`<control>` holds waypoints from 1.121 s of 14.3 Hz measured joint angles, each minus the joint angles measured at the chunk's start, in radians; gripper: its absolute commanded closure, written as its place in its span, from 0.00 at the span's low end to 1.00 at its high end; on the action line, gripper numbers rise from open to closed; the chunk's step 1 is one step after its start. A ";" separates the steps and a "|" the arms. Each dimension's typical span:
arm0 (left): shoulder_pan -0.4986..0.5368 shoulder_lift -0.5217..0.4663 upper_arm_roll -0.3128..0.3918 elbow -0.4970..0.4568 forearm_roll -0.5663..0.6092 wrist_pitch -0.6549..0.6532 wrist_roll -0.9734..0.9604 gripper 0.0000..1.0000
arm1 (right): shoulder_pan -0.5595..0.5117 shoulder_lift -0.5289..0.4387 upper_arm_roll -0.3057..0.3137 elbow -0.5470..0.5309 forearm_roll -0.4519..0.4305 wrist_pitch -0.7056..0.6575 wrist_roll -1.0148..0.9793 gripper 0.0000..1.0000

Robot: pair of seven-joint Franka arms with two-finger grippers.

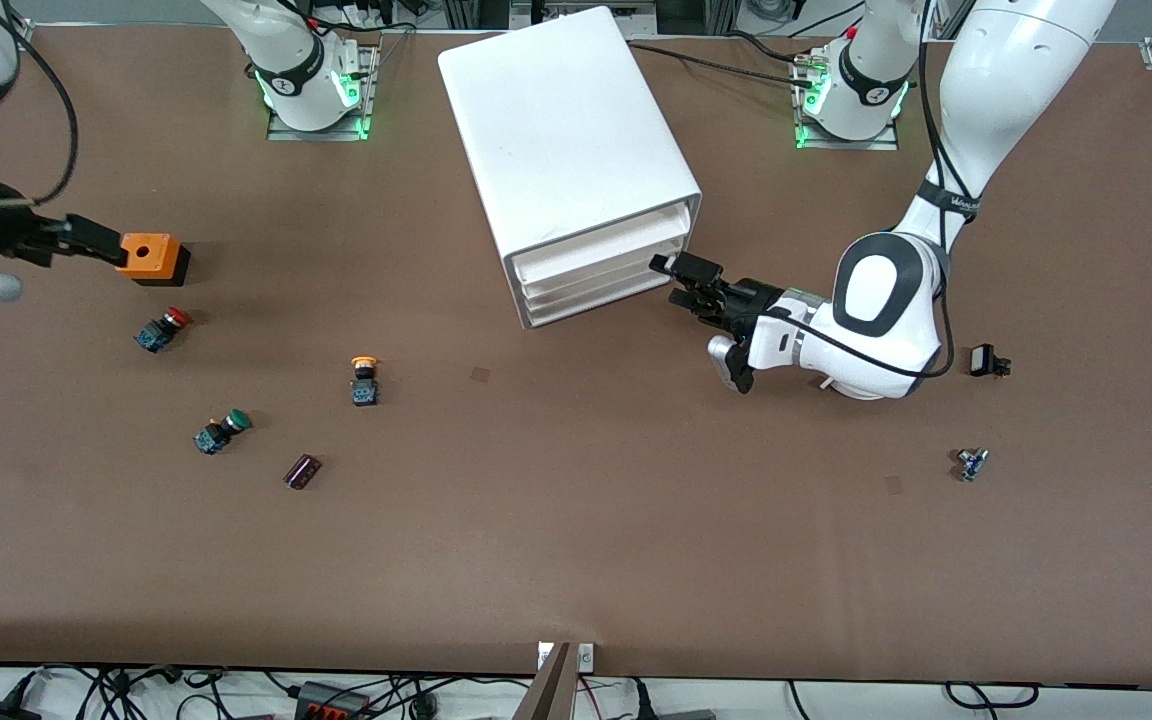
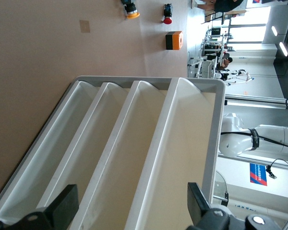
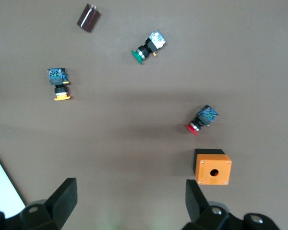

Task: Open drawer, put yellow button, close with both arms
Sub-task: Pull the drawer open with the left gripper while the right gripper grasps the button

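Note:
The yellow button [image 1: 365, 378] lies on its side on the brown table, toward the right arm's end and nearer to the front camera than the white cabinet [image 1: 566, 140]. It also shows in the wrist views [image 3: 59, 85] [image 2: 130, 9]. The cabinet's stacked drawers [image 1: 601, 272] [image 2: 149, 158] all sit pushed in. My left gripper [image 1: 681, 280] [image 2: 129, 206] is open right in front of the drawer fronts, at the cabinet's corner, holding nothing. My right gripper [image 1: 86, 243] [image 3: 129, 201] is open and empty over bare table beside an orange box [image 1: 151, 257].
A red-capped button [image 1: 164, 328] [image 3: 201, 120], a green-capped button [image 1: 221, 430] [image 3: 149, 47] and a small dark block [image 1: 302, 471] lie around the yellow button. The orange box [image 3: 212, 166] has a hole in its top. Two small parts [image 1: 988, 362] [image 1: 971, 463] lie toward the left arm's end.

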 measured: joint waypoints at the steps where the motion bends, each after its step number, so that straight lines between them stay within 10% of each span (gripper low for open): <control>1: -0.001 0.000 -0.002 -0.023 -0.019 0.009 0.042 0.14 | 0.012 0.036 0.001 -0.001 0.006 0.010 0.000 0.00; 5: -0.002 -0.001 -0.027 -0.116 -0.119 0.032 0.128 0.22 | 0.110 0.163 0.004 -0.001 0.043 0.093 0.004 0.00; 10: -0.004 -0.003 -0.048 -0.141 -0.151 0.033 0.156 0.84 | 0.200 0.306 0.006 0.045 0.057 0.200 0.005 0.00; 16: -0.002 -0.008 -0.055 -0.148 -0.163 0.031 0.174 0.92 | 0.282 0.494 0.007 0.065 0.058 0.353 0.010 0.00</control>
